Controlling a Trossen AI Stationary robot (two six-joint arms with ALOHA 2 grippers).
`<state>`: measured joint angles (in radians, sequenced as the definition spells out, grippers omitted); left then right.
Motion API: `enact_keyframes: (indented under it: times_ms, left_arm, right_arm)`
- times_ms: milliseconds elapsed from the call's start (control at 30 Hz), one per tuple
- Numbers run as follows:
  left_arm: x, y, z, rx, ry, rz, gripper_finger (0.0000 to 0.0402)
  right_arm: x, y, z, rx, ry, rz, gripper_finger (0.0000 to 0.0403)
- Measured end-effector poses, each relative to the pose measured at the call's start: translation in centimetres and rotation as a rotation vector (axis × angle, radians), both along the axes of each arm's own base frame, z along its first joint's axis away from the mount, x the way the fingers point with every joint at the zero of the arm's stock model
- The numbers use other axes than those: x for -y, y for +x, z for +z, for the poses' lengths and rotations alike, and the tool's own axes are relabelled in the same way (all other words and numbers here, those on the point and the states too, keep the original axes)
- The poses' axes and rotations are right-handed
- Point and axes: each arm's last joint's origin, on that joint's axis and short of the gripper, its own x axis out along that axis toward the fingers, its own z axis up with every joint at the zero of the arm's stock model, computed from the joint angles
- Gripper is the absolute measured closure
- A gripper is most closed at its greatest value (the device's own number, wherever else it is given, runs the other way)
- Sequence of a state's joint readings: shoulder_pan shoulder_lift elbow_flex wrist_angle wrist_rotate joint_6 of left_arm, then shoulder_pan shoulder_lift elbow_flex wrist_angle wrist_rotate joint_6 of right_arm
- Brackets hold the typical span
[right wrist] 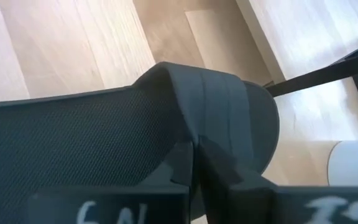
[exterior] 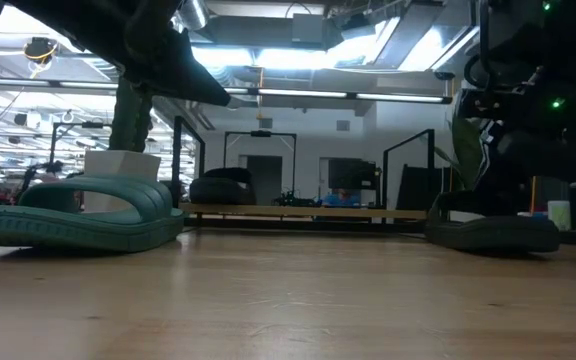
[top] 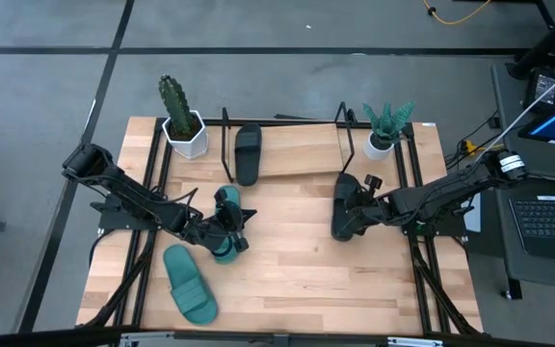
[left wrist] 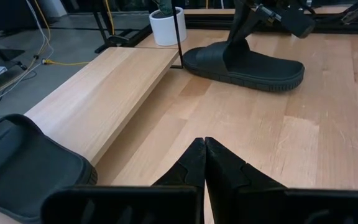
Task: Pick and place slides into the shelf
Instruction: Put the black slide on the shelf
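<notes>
Four slides showed from above, taken here from left to right. One teal slide (top: 190,283) lay flat on the table (top: 297,280) near its front left corner. Just beyond it the left gripper (top: 222,234) sat over the second teal slide (top: 227,224); its jaws were pressed together, though whether they pinched anything could not be told. One black slide (top: 247,152) already rested on the shelf (top: 302,154), beside the cactus pot (top: 183,130). Farther right, the right gripper (top: 352,209) had its jaws nearly closed on the strap of the other black slide (top: 344,214) (the wrist view showed the strap bunched between the fingers). That rubbery strap would likely flex, so the sandal should feel light but floppy; a pinch at mid-strap seemed the best hold. The leafy plant pot (top: 382,143) stood at the shelf's right end.
</notes>
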<state>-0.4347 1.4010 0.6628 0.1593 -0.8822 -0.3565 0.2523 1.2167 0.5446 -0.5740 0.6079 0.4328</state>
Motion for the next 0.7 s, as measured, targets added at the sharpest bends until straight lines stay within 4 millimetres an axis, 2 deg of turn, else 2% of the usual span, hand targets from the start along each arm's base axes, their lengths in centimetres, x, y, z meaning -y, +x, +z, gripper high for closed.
enact_keyframes:
  times_ms: [133,233,467,700]
  left_arm:
    - [0.0,0.0,0.0,0.0,0.001,0.0,0.0399]
    - [0.0,0.0,0.0,0.0,0.001,0.0,0.04]
    - [0.0,0.0,0.0,-0.001,0.001,0.0,0.0401]
    - [0.0,0.0,0.0,-0.001,0.001,0.0,0.04]
  right_arm:
    - [-0.1,0.2,0.1,0.023,0.01,0.004,0.039]
    - [-0.3,0.8,0.9,0.039,0.031,0.044,0.0392]
    - [-0.9,3.1,4.9,0.116,0.003,0.157,0.0392]
    - [-0.9,5.4,8.9,0.218,-0.125,0.313,0.0392]
